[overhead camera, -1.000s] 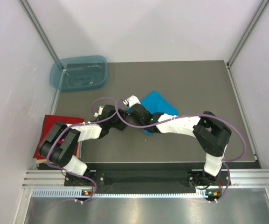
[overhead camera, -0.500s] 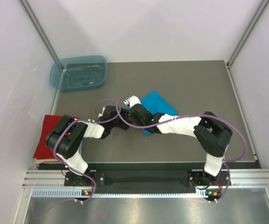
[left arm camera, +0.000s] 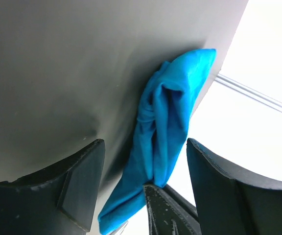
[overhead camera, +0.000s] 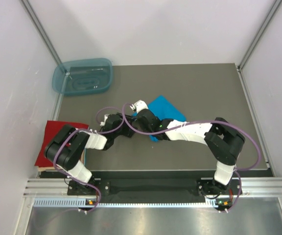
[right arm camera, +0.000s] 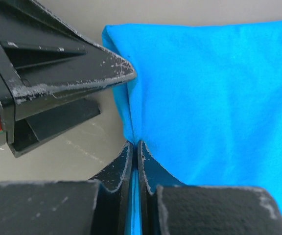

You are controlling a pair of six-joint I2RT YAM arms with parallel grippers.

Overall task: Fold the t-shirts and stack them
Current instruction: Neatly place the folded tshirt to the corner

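The turquoise-blue t-shirt (overhead camera: 166,110) lies folded at the middle of the grey table (overhead camera: 204,93). My right gripper (overhead camera: 142,121) is shut on its left edge; in the right wrist view the closed gripper (right arm camera: 134,145) pinches a fold of the blue cloth (right arm camera: 209,88). My left gripper (overhead camera: 130,128) is open right beside it. In the left wrist view the left gripper (left arm camera: 145,147) straddles the bunched blue cloth (left arm camera: 168,117) without closing on it. The red t-shirt (overhead camera: 53,139) lies folded flat at the table's left edge, partly under the left arm.
A translucent blue-green tub (overhead camera: 82,77) stands at the far left corner of the table. White walls and metal rails close in both sides. The two arms meet and cross cables over the table's middle. Both left fingers show in the right wrist view.
The left arm's elbow has swung a little to the right and up over the red shirt. Both grippers stay at the blue shirt's left edge.
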